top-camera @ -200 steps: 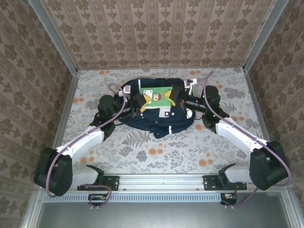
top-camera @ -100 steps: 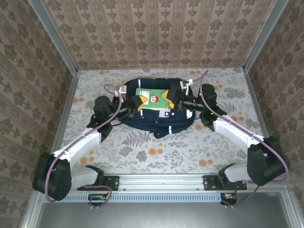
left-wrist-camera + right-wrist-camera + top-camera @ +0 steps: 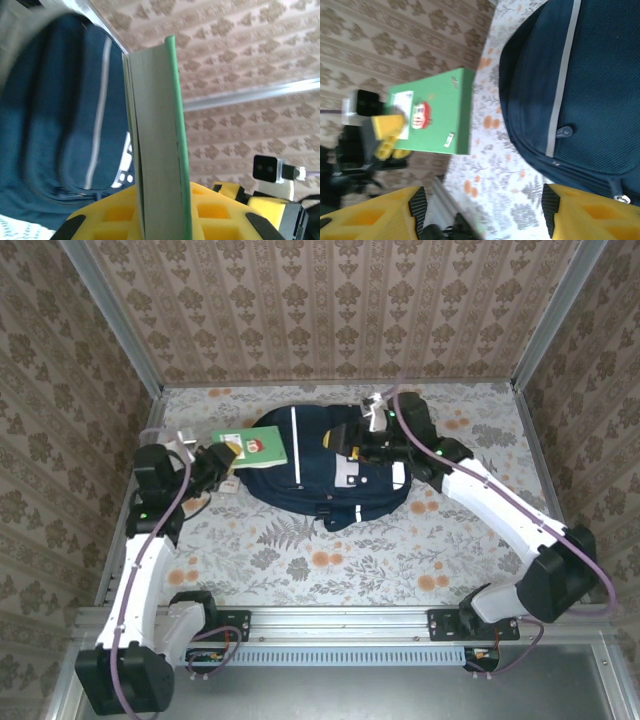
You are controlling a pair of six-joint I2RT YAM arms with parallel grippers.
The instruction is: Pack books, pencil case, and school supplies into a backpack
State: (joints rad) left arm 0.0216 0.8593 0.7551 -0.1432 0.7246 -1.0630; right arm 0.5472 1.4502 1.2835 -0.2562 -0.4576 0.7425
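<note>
Overhead, the left hand (image 3: 220, 462) is clamped on one edge of the green book (image 3: 250, 447), just left of the backpack (image 3: 330, 475) lying on the worktop (image 3: 400, 550). The book's cover print is too small to read. The right hand (image 3: 345, 437) hovers over the backpack, jaws wide apart and empty.

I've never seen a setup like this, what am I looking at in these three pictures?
These are two robot arms bolted at a table's near edge. One picture looks down from above; the other two come from a camera on each wrist. On the flowery table lies a navy backpack. The left gripper is shut on a green book, held at the backpack's left edge and seen edge-on in its wrist view. The right gripper hangs open over the backpack, holding nothing.
</note>
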